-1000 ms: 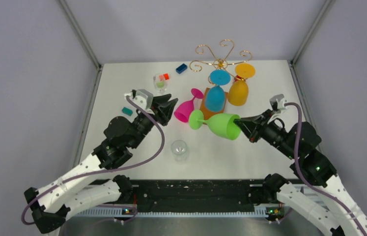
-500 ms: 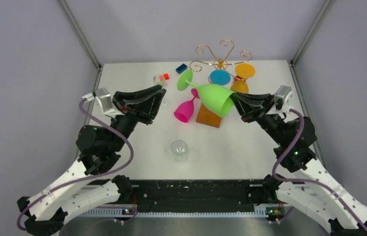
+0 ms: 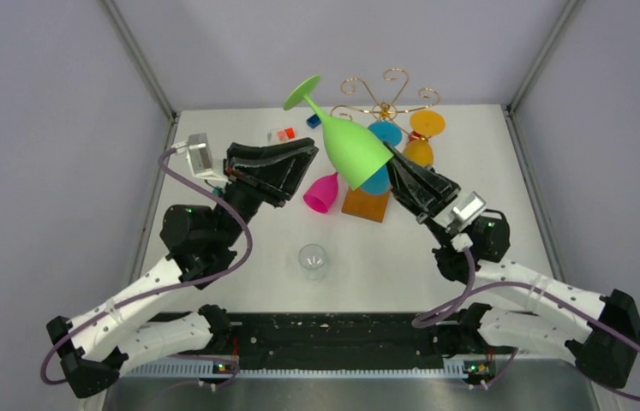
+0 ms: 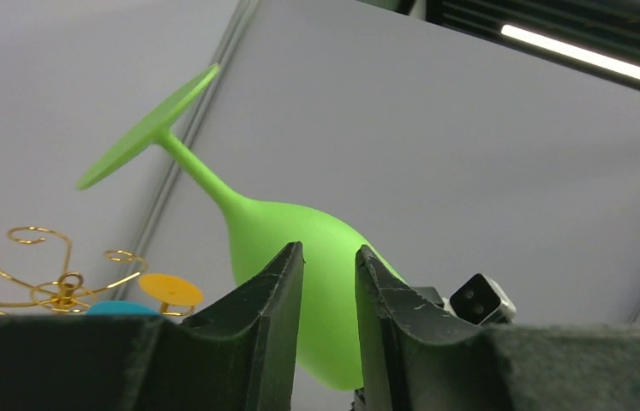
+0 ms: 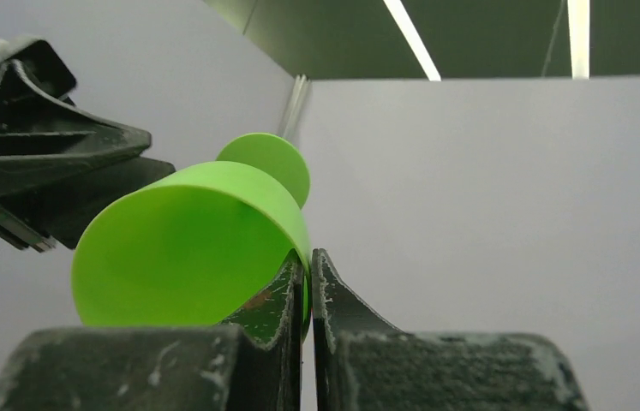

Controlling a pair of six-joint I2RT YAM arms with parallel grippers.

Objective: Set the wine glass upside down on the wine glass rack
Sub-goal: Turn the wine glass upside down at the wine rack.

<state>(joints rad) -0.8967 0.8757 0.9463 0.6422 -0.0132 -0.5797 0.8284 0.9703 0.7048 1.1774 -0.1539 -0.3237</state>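
Your right gripper [image 3: 391,164] pinches the glass [image 3: 350,147] by its rim. Stem axis tilted, foot up, just left of the rack [image 3: 382,92]. Left gripper [image 3: 306,159] barely parted, empty.

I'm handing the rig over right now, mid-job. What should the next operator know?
Right gripper: jaws shut on the rim of the green wine glass, held in the air, tilted, foot up, close to the wine glass rack.
Left gripper: empty, jaws slightly apart, beside the bowl.
Done: glass lifted and turned foot-up; blue glass and orange glass hang on the rack.
Left: hook the foot into a free arm. Pink glass lies on the table.
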